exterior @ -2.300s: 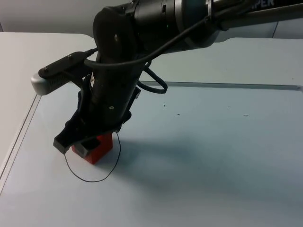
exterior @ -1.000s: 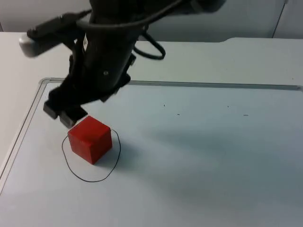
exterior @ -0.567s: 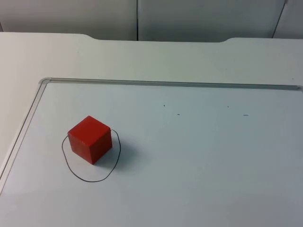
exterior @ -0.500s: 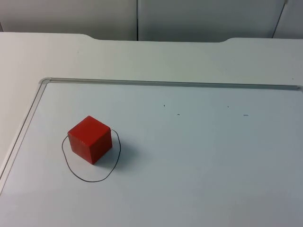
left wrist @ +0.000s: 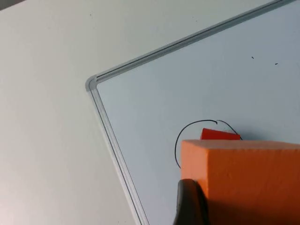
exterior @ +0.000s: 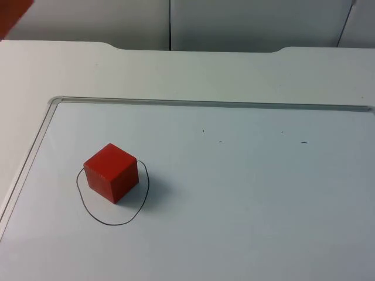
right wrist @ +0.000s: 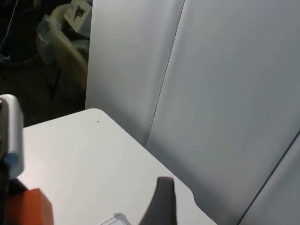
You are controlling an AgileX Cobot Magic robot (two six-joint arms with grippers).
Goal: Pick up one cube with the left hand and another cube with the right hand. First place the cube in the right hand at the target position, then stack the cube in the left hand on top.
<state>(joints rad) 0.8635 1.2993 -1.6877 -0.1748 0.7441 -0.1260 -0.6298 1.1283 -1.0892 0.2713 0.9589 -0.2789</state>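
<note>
Now the white table carries a whiteboard, and on it a red cube sits inside a hand-drawn circle, apparently the target, so the first placement looks done. From the left wrist view, the left gripper hangs high above, jaws clenched on an orange cube, with the red cube below and just beyond it. Stacking needs a descent. The right gripper waits, raised toward the partition wall; I cannot tell its jaw state.

A framed whiteboard lies on the white table before grey partition panels.
</note>
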